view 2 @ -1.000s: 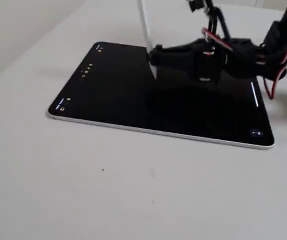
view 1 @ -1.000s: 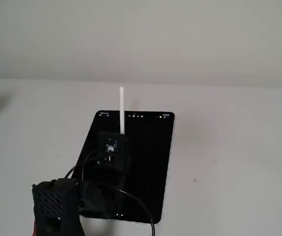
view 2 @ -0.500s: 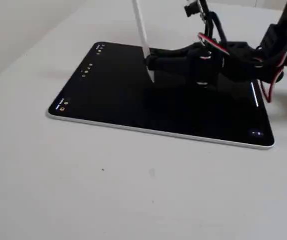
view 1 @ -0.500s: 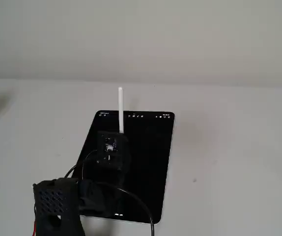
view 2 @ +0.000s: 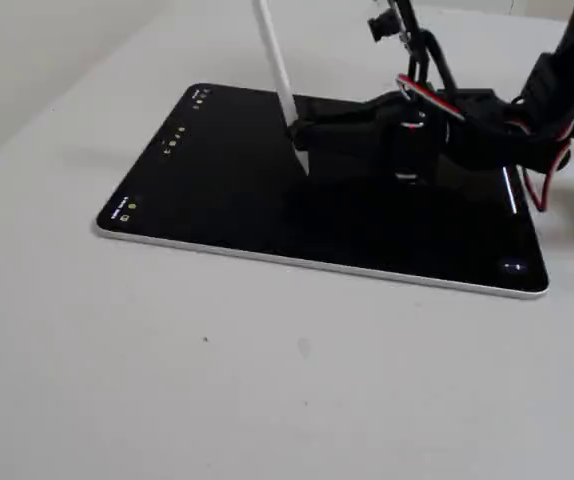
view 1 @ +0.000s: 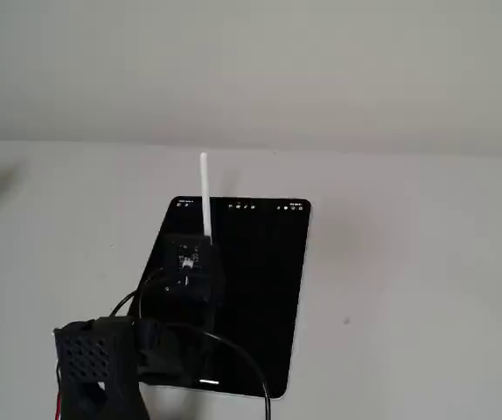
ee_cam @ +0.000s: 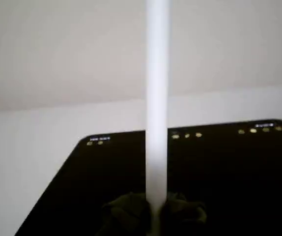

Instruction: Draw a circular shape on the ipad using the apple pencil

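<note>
The ipad (view 2: 217,190) lies flat on the white table, black screen up, with tiny icons along its far short side; it also shows in a fixed view (view 1: 264,289) and in the wrist view (ee_cam: 239,177). My black gripper (view 2: 302,135) is shut on the white apple pencil (view 2: 275,60), which stands nearly upright. The pencil also shows in a fixed view (view 1: 205,192) and in the wrist view (ee_cam: 157,98). Its lower tip (view 2: 305,168) is at or just above the screen; I cannot tell whether it touches. No drawn circular shape shows on the screen.
The arm with black housing, red wires and cables (view 2: 507,120) reaches over the tablet's near short side. The perforated black arm part (view 1: 94,359) sits at the lower left of a fixed view. Bare white table (view 2: 267,380) surrounds the tablet.
</note>
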`<move>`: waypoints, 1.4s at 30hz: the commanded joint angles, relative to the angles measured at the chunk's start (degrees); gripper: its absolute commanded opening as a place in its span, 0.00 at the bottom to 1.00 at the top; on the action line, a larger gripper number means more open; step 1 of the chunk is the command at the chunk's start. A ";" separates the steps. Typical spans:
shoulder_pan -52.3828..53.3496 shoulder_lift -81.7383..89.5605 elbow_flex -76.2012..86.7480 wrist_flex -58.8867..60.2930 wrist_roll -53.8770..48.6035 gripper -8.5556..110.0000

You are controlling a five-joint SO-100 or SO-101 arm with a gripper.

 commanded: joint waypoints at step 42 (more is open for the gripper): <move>3.08 -5.80 -7.12 -3.60 -6.33 0.07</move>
